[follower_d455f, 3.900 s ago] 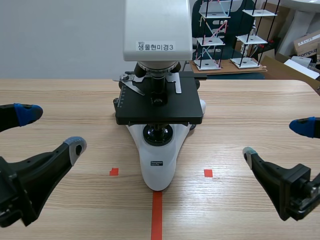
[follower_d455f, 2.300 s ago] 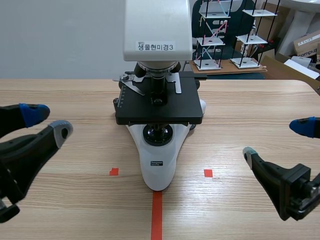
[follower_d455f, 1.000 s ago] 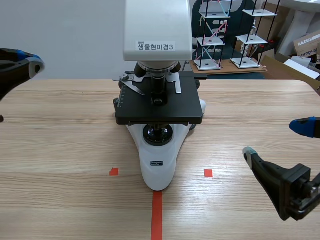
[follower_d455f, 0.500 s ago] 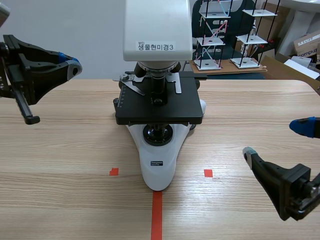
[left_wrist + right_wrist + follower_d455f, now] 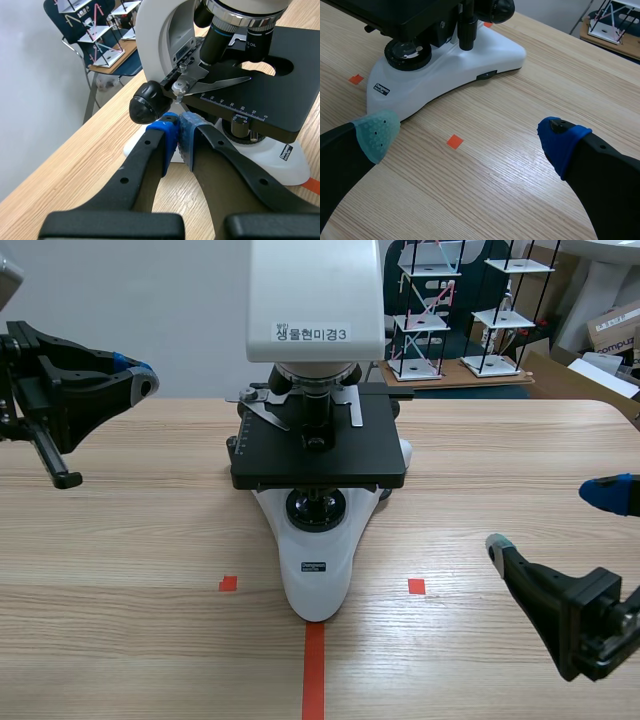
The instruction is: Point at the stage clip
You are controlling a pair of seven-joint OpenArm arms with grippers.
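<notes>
white paper label on white microscope head, 12 o'clock of black stage: "생물현미경3", small line above illegible | small black plate on white microscope base, 6 o'clock of stage: illegible | brown cardboard box, 2 o'clock: "compu", cut off | white ruler scale on stage edge: numerals too small

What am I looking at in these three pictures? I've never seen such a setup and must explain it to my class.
This is one moment seen by three cameras on a two-armed robot. The wide picture looks from between the arms across a wooden table. The other two come from cameras on each wrist, looking past that arm's claw. A microscope stands on the table. The left claw is up beside it, fingers shut together, holding nothing, its tip close to the black knob and the silvery stage clip. The right claw is open, low over the table, also empty. The orange-red squares are tape marks.
</notes>
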